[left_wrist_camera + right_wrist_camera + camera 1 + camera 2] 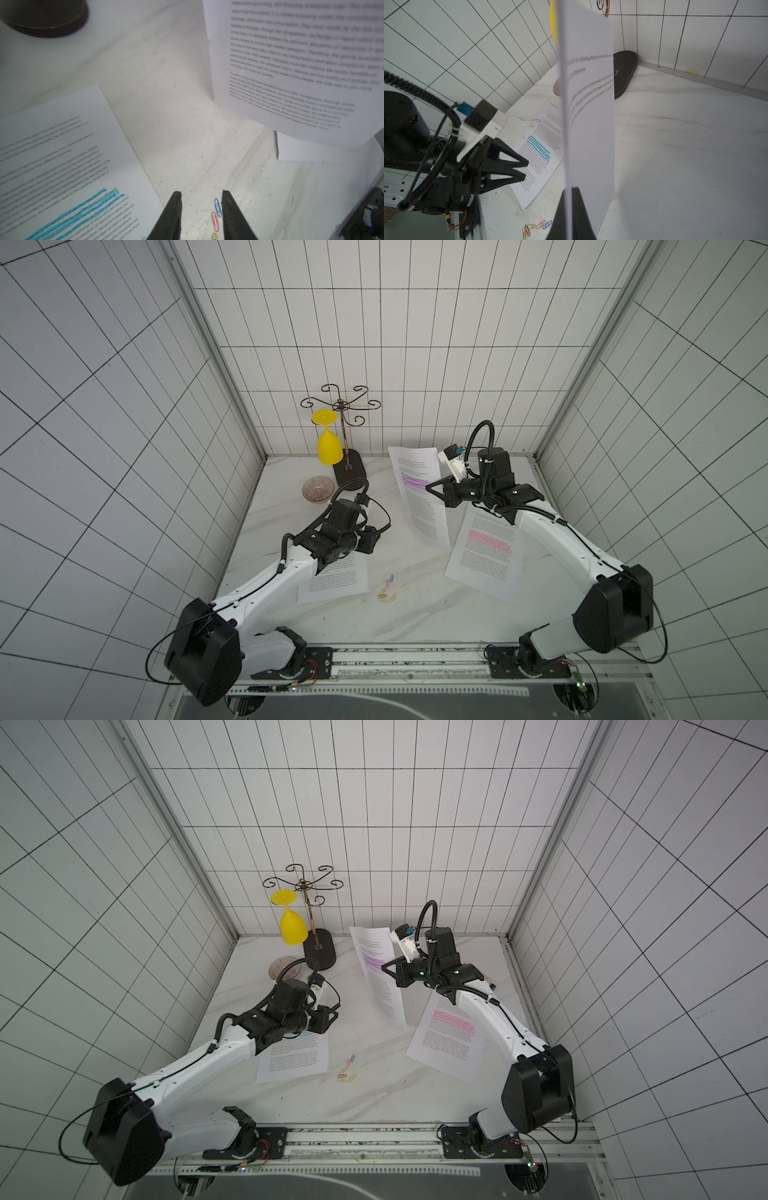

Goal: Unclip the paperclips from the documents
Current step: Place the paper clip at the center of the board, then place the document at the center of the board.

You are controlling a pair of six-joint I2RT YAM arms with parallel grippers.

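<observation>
My right gripper (pixel 572 189) is shut on the edge of the purple-highlighted document (pixel 419 489), holding it upright off the table. The pink-highlighted document (pixel 486 556) lies flat under the right arm. The blue-highlighted document (pixel 539 149) lies under the left arm, with blue (pixel 537 120), pink (pixel 531 126) and gold (pixel 523 137) paperclips on its left edge. Several loose paperclips (pixel 386 591) lie on the table to the right of it. My left gripper (pixel 201 194) hangs open above the table beside the blue document, with nothing between its fingers; a loose blue paperclip (pixel 217 207) shows on the table below.
A wire glass stand (pixel 347 472) with a dark oval base stands at the back left, and a yellow glass (pixel 329 448) hangs upside down from it. A small ribbed bowl (pixel 318 490) sits just behind the left arm. Tiled walls enclose three sides.
</observation>
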